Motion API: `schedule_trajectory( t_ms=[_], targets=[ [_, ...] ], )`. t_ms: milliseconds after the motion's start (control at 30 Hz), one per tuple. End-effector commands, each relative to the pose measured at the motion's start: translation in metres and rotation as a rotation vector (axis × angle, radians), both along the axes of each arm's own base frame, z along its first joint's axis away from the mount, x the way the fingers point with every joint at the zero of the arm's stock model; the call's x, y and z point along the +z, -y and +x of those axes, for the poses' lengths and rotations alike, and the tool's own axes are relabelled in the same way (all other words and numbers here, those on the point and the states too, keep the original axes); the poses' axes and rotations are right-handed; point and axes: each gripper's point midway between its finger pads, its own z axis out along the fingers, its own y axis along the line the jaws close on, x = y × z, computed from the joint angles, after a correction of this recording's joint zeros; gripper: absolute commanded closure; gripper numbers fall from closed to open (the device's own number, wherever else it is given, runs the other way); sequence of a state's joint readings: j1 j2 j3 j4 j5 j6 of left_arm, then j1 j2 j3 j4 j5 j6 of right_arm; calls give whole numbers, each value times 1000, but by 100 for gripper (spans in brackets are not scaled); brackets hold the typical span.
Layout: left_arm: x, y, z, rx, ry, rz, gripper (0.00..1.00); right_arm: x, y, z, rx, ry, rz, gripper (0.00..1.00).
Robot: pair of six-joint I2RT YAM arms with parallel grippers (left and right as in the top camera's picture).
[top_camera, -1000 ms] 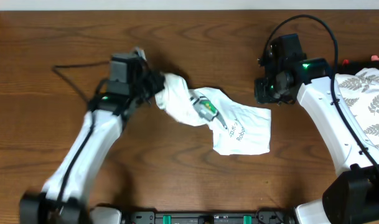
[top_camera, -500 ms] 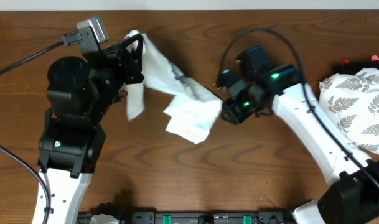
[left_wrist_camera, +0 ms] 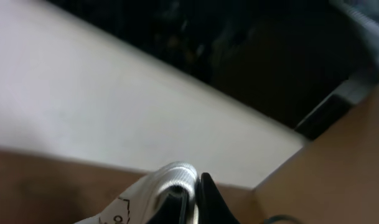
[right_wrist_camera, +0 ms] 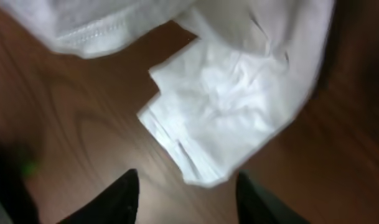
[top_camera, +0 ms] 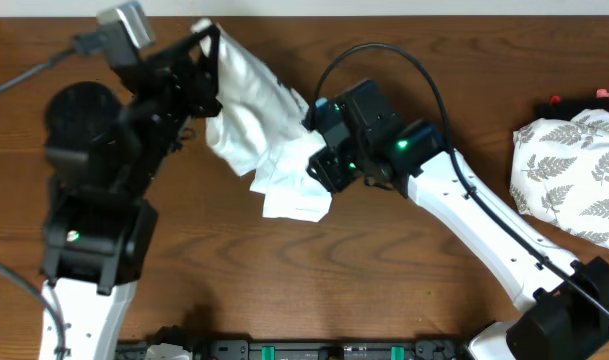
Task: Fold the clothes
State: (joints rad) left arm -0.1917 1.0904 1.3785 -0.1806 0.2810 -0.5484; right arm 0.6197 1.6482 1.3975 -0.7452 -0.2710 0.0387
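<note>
The white short-sleeved cotton T-shirt [top_camera: 254,110] hangs bunched in the air over the far left part of the brown wooden table [top_camera: 384,280]. Its top end is caught at the left gripper [top_camera: 206,60], and the rest drapes down and to the right as a crumpled band. The lowest folds [top_camera: 294,200] reach down by the wood in front of the right arm, though the pictures do not settle whether they touch it.

In the left wrist view, the left gripper [left_wrist_camera: 189,190] is clamped tight on a rolled hem of the shirt [left_wrist_camera: 170,180], with the white cloth pinched between its black fingers [left_wrist_camera: 208,199]. A few dark printed marks show on the fabric lower down.

The right gripper [top_camera: 322,172] is at the right side of the hanging shirt, near its lower part. In the right wrist view its two dark fingers [right_wrist_camera: 124,199] stand moderately apart. The layered, wrinkled lump of the shirt [right_wrist_camera: 233,106] lies just beyond them, with one edge reaching toward the gap. No cloth looks pinched between the tips, so the right gripper [right_wrist_camera: 186,180] holds nothing.

Well to the right, a white cloth printed with grey fern leaves [top_camera: 574,170] sits bundled at the table's edge. A small red thing [top_camera: 556,101] just behind it is too little seen to name.
</note>
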Motion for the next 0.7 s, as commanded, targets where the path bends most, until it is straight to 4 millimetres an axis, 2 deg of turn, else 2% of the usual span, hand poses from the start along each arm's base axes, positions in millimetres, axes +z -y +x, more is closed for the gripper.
schedule_trajectory(
  t_ms=[0,100,167,300,467,533,600,667],
  targets=[
    [49,-6,-19,11,123,-7,94,26,-23,-7,-16,-11,126,46],
    [64,-7,-25,10,158,-14,94,47,-49,-13,63,-2,260,42],
    [66,-7,-26,10,162,-15,94,61,-63,-14,102,16,331,38],
    [62,-2,-26,-6,149,-13,94,78,-79,-14,136,67,400,18],
    [59,1,-23,-14,138,-12,94,87,-90,-19,174,93,436,18],
    [58,1,-22,-14,135,-11,94,88,-90,-19,175,95,438,23],
    [58,1,-22,-14,135,-11,94,88,-91,-19,172,94,441,38],
    [58,1,-22,-14,135,-11,94,90,-91,-18,172,101,447,80]
  ],
)
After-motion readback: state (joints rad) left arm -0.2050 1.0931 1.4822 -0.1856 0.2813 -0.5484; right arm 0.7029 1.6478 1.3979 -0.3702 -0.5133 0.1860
